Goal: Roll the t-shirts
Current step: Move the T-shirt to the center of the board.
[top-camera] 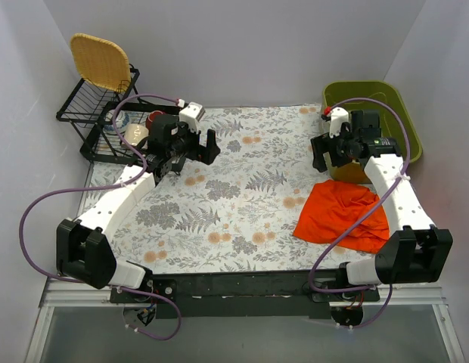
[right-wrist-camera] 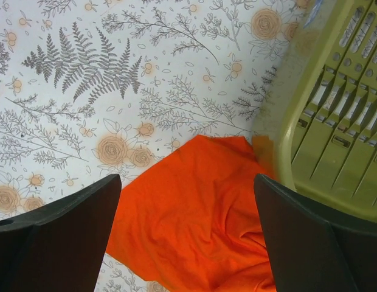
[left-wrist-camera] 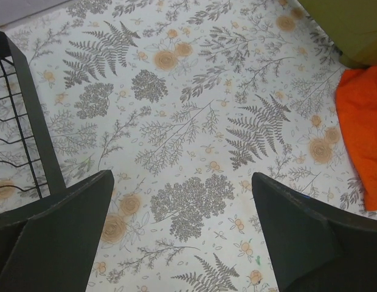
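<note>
The t-shirt (top-camera: 340,215) is a bright orange-red crumpled heap on the right side of the floral tablecloth (top-camera: 234,197), just in front of the green basket. Its edge shows at the far right of the left wrist view (left-wrist-camera: 362,134). My right gripper (top-camera: 329,157) hovers open above its far edge, and the wrist view shows the wrinkled fabric (right-wrist-camera: 207,225) below and between the wide-apart fingers (right-wrist-camera: 187,181), untouched. My left gripper (top-camera: 198,147) hangs open over bare cloth at the back left (left-wrist-camera: 182,182), holding nothing.
An olive-green plastic basket (top-camera: 393,98) stands at the back right corner, its slotted wall (right-wrist-camera: 334,121) touching the t-shirt. A black wire rack (top-camera: 106,128) with a yellow woven piece (top-camera: 100,60) and dishes sits at the back left, close to the left fingers (left-wrist-camera: 18,121).
</note>
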Controlling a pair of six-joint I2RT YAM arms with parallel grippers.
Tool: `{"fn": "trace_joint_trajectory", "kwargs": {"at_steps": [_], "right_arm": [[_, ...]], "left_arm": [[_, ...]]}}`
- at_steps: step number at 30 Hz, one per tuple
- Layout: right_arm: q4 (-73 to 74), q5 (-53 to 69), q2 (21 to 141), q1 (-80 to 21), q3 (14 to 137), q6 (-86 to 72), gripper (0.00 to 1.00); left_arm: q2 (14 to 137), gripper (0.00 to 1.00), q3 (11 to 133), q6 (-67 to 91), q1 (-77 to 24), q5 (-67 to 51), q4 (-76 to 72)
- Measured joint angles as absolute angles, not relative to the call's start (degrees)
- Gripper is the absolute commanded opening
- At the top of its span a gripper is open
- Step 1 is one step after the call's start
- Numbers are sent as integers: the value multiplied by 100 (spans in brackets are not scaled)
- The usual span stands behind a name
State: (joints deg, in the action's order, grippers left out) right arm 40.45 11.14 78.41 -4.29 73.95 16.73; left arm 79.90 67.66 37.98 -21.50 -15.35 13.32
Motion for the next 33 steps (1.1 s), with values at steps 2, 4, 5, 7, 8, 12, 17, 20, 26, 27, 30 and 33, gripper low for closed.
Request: {"fn": "trace_joint_trajectory", "kwargs": {"at_steps": [2, 4, 5, 7, 8, 12, 17, 20, 26, 27, 30, 33], "right_arm": [[4056, 1197, 7856, -429, 7395, 1745, 98], [4141, 1463, 7861, -429, 7435, 2058, 94], [4261, 1667, 7865, -432, 7481, 2349, 93], [4582, 2080, 7874, -482, 7594, 3002, 89], [4676, 2167, 7874, -572, 7612, 3260, 88], [5142, 2196, 8068, -1337, 7596, 4246, 83], [5430, 1968, 8611, -2010, 7013, 4945, 74], [5537, 1584, 8919, -2021, 6591, 5096, 68], [5533, 742, 9437, -1997, 6243, 5144, 66], [5537, 644, 9511, -1994, 6243, 5144, 66], [5537, 519, 9671, -1994, 6243, 5144, 66], [5537, 489, 9854, -1994, 6246, 5142, 63]], "left_arm": [[7990, 98, 6689, 3846, -2150, -1503, 1354], [7990, 98, 6676, 3793, -2150, -1498, 1376], [7988, 98, 6676, 3752, -2150, -1496, 1367], [7983, 98, 6676, 3721, -2150, -1398, 1347], [7983, 98, 6676, 3697, -2150, -1367, 1347], [7983, 98, 6676, 3570, -2150, -1297, 1354], [7983, 98, 6676, 3435, -2150, -1404, 1529], [7944, 98, 6676, 3358, -2150, -1500, 1684], [7658, 98, 6670, 3074, -2150, -1721, 2036], [7599, 98, 6648, 3035, -2150, -1745, 2060], [7439, 98, 6558, 2945, -2150, -1778, 2145], [7363, 98, 6488, 2880, -2150, -1778, 2231]]}}
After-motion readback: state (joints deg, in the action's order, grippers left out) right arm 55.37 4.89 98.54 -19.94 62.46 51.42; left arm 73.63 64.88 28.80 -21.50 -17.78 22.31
